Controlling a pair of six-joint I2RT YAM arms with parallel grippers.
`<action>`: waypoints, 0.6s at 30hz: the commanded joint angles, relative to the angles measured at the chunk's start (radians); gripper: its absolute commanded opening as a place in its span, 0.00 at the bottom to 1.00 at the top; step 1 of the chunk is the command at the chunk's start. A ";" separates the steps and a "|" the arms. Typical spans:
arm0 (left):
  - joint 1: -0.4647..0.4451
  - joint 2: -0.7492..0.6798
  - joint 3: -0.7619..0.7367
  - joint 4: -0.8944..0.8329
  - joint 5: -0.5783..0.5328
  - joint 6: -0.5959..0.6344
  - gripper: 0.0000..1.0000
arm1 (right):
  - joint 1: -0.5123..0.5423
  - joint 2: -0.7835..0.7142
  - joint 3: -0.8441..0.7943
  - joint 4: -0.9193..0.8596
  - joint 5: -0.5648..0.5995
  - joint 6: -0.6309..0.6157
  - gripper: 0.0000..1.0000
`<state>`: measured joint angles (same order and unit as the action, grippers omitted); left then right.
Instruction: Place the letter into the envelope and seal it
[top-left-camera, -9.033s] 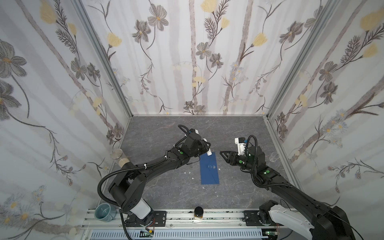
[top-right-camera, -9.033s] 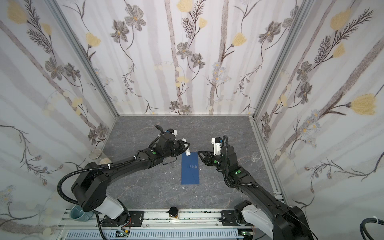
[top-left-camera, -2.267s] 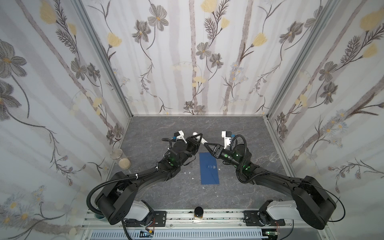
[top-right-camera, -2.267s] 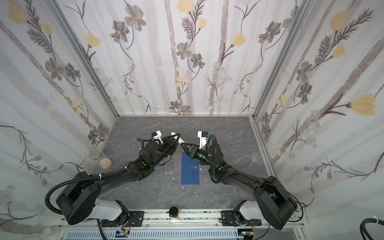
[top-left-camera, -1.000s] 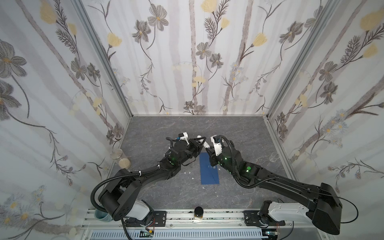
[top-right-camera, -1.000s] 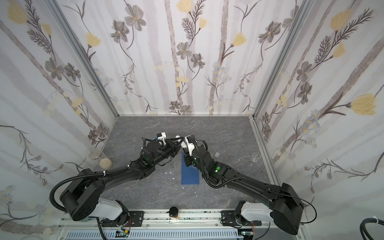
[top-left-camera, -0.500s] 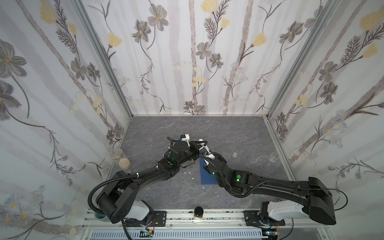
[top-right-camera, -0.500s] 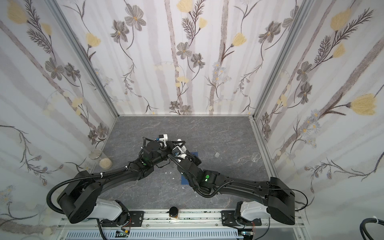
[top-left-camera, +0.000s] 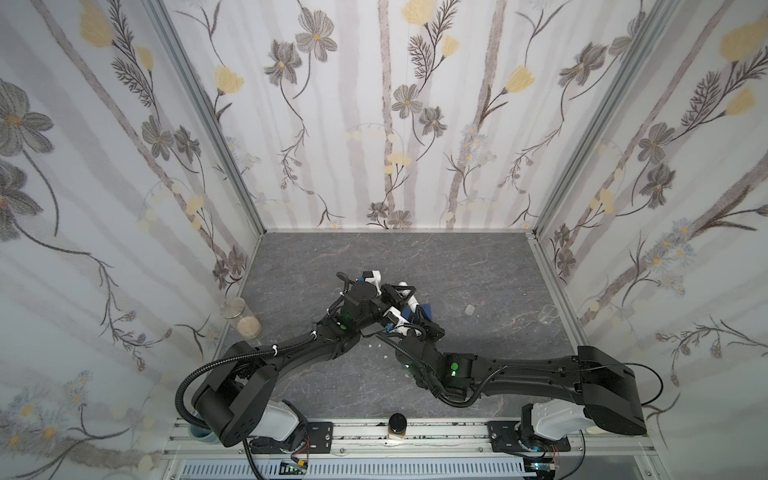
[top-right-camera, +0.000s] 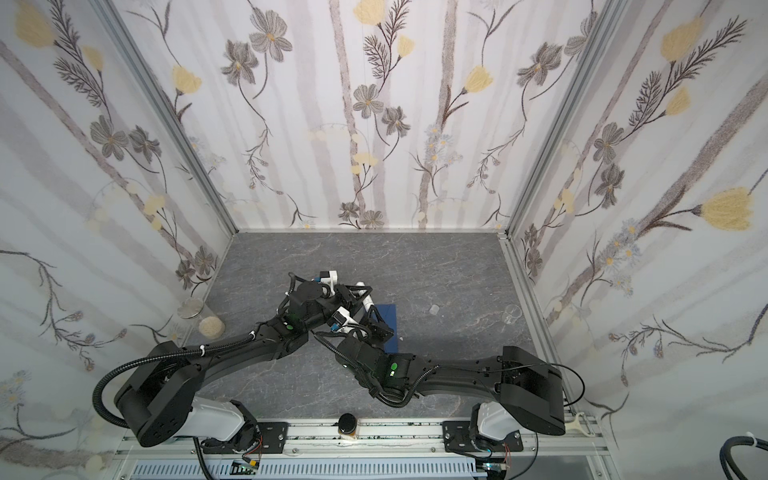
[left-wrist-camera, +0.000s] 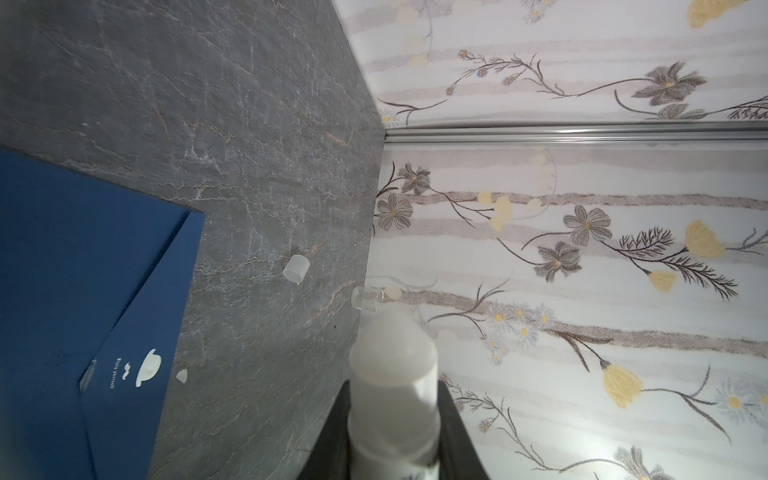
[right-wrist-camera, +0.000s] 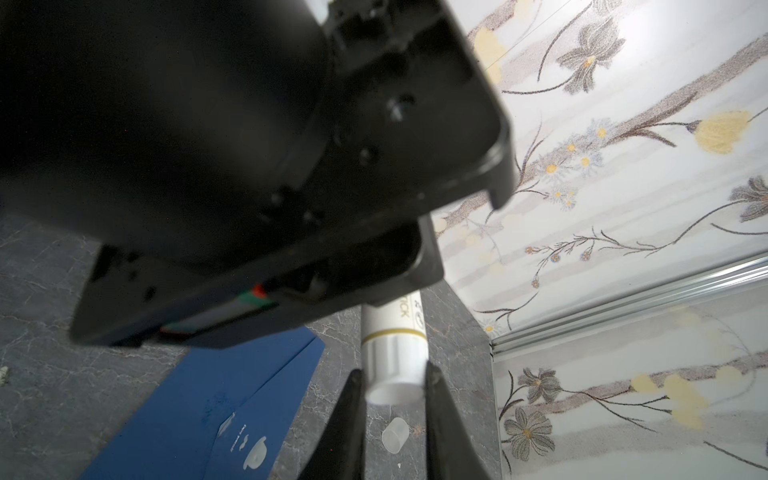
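Observation:
The dark blue envelope (left-wrist-camera: 83, 270) lies flat on the grey floor, its pointed flap folded over with a pale mark near the tip; in both top views only its far right part (top-left-camera: 425, 311) (top-right-camera: 389, 322) shows past the grippers. The letter is out of view. A white glue-stick tube (left-wrist-camera: 392, 374) (right-wrist-camera: 392, 353) is held above the envelope's far end. My left gripper (left-wrist-camera: 392, 409) (top-left-camera: 402, 294) is shut on the tube's body. My right gripper (right-wrist-camera: 392, 384) (top-left-camera: 417, 319) is shut on the tube's bottom end.
A small translucent cap (top-left-camera: 469, 309) (left-wrist-camera: 296, 268) lies on the floor right of the envelope. A clear cup (top-left-camera: 548, 313) stands by the right wall. A glass (top-left-camera: 231, 307) and a jar (top-left-camera: 248, 326) sit by the left wall, and a dark jar (top-left-camera: 397, 424) on the front rail.
The right gripper, once apart at the envelope's right, has come to the tube in the left gripper. Over the last second the right arm swung round toward the front.

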<state>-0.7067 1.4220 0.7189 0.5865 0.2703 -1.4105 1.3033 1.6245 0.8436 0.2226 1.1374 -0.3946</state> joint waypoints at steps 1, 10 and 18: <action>-0.004 -0.019 0.003 0.076 -0.006 -0.011 0.00 | 0.009 -0.004 0.016 0.037 -0.130 0.043 0.25; 0.001 -0.077 -0.007 0.078 -0.183 0.023 0.00 | -0.059 -0.222 -0.032 -0.060 -0.514 0.531 0.50; -0.003 -0.082 -0.011 0.087 -0.287 0.023 0.00 | -0.340 -0.462 -0.259 0.195 -1.025 0.961 0.59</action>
<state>-0.7078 1.3437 0.7105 0.6178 0.0467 -1.3941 1.0222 1.1900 0.6182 0.2623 0.3767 0.3386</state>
